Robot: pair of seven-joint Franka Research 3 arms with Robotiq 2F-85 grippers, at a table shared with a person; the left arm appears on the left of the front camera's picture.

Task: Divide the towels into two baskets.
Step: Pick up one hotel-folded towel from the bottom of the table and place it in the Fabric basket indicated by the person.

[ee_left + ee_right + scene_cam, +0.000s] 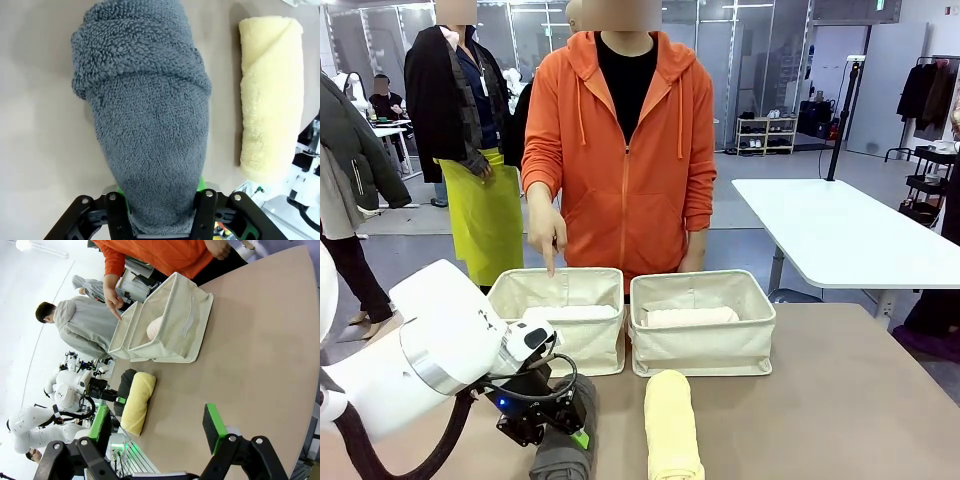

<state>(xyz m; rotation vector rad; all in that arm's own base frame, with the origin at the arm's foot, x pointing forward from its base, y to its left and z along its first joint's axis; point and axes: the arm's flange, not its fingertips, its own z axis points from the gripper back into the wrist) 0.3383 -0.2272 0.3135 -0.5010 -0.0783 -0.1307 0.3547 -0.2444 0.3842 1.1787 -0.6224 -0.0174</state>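
L jaws clamp grey towel, prob. for lift to basket person's hand points at; R jaws released, empty.

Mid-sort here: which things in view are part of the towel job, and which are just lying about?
Job: dark grey towel, yellow towel, white towel, pink towel, left basket, right basket.
Lying about: white side table, low shelf, clothes rail.

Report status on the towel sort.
Left gripper shut on dark grey towel. Right gripper open, empty. Yellow towel on table. Person's hand points at left basket.
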